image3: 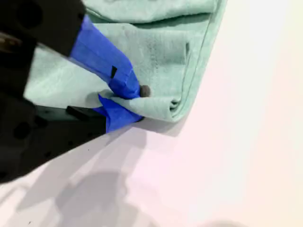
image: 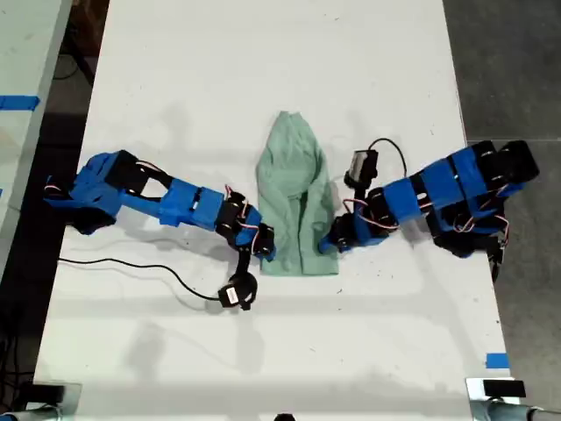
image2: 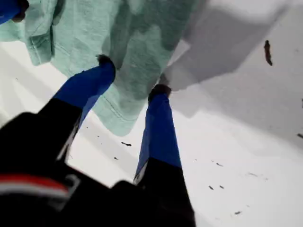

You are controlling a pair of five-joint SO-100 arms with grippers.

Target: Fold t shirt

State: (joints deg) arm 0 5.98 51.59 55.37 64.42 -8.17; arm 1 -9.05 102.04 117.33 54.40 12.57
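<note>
T shirt (image: 296,203) folded narrow on table (image: 263,70). Second gripper (image3: 124,100) pinches hem corner; first gripper (image2: 132,78) spread apart over shirt edge.

You can see my first gripper (image2: 133,75) with its jaws spread apart, and my second gripper (image3: 138,104) pinched tight on the t shirt (image3: 142,42). In the exterior view, one arm (image: 175,202) reaches in from the left and the other arm (image: 421,197) from the right, both stretched low towards the centre.
</note>
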